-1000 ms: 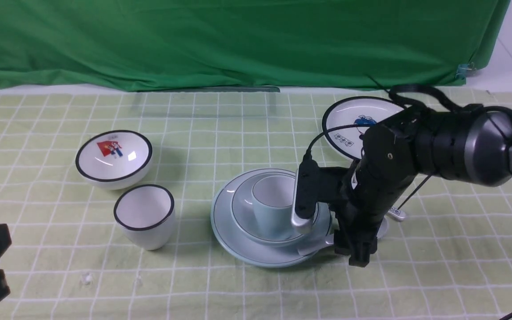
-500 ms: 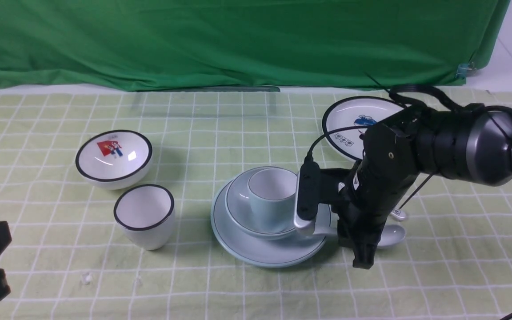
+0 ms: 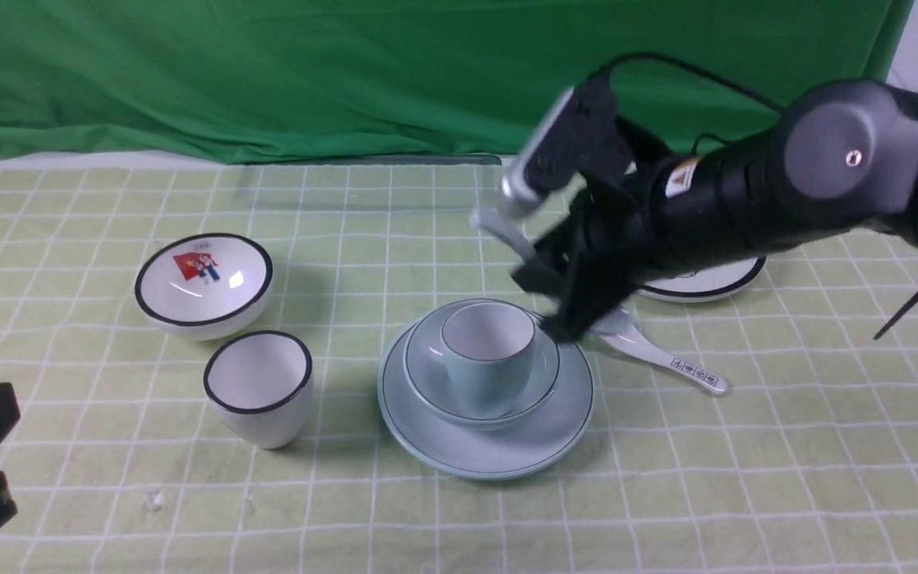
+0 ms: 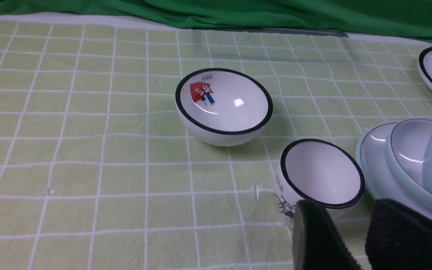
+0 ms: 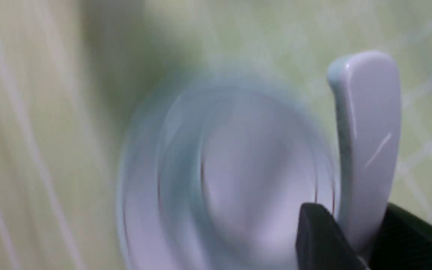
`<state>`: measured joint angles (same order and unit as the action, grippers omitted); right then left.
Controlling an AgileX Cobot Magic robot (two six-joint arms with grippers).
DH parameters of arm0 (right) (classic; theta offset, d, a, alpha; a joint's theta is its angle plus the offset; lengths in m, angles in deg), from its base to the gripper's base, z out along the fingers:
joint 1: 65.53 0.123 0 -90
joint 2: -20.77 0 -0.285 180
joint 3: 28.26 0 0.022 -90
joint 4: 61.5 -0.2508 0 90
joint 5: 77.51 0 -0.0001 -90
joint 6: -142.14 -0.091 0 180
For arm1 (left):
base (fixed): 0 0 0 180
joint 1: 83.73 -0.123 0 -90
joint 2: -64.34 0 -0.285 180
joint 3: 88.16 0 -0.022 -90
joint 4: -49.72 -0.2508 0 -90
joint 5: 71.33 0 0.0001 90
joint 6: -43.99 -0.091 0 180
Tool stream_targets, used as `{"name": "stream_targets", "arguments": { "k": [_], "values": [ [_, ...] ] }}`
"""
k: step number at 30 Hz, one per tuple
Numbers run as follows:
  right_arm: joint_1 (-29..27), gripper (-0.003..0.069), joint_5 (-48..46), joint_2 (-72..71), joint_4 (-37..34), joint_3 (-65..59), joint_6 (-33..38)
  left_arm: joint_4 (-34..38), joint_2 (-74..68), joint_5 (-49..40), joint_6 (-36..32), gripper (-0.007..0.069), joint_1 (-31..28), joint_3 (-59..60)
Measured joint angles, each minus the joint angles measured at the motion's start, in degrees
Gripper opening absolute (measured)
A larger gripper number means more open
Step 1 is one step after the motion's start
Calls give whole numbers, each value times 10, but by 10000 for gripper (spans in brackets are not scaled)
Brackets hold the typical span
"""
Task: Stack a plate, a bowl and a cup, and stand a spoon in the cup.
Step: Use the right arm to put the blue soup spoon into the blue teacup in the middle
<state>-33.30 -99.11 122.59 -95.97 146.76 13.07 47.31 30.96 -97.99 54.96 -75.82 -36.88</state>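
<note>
We take this for a robotics lab or similar test setup: a black robot arm [image 3: 714, 191] reaches over a checked tablecloth [image 3: 188, 494], and a green curtain [image 3: 347, 80] hangs beyond the table's far edge.

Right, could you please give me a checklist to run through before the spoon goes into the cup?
1. Spoon held by right gripper: ok, pinched between its fingers.
2. Cup upright in the bowl, mouth clear: ok.
3. Bowl on the plate: ok.
4. Spoon lined up over the cup's mouth: not ok, it is off to the right side.
5. Marked spoon out of the stack: ok, lying on the table.
</note>
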Motion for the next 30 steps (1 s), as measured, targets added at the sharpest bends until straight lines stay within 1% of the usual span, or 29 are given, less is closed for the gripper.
{"name": "stream_targets", "arguments": {
  "k": [1, 2, 3, 4, 7, 14, 20, 24, 26, 30],
  "values": [
    [2, 199, 31, 3, -37, 0, 0, 2, 0, 0, 0, 174, 0, 0],
    [8, 199, 91, 15, -101, 1, -5, 5, 0, 1, 0, 176, 0, 0],
    [9, 199, 96, 17, -107, 1, -6, 6, 0, 1, 0, 176, 0, 0],
    [14, 199, 131, 32, -140, 2, -17, 8, 0, 1, 0, 178, 0, 0],
    [27, 199, 150, 61, -164, 2, -32, 10, 0, 1, 0, 181, 0, 0],
    [60, 199, 154, 101, -171, 2, -30, 10, 0, 0, 0, 184, 0, 3],
    [62, 208, 157, 124, -171, 2, -8, 10, 0, -3, 0, 188, 0, 6],
    [62, 309, 164, 123, -172, 2, 18, 10, 0, -1, 0, 188, 0, 6],
    [62, 337, 163, 121, -172, 2, 33, 10, 0, 0, 0, 188, 0, 6],
    [62, 335, 145, 96, -145, 2, 44, 10, 0, 0, 0, 188, 0, 6]
  ]
}}
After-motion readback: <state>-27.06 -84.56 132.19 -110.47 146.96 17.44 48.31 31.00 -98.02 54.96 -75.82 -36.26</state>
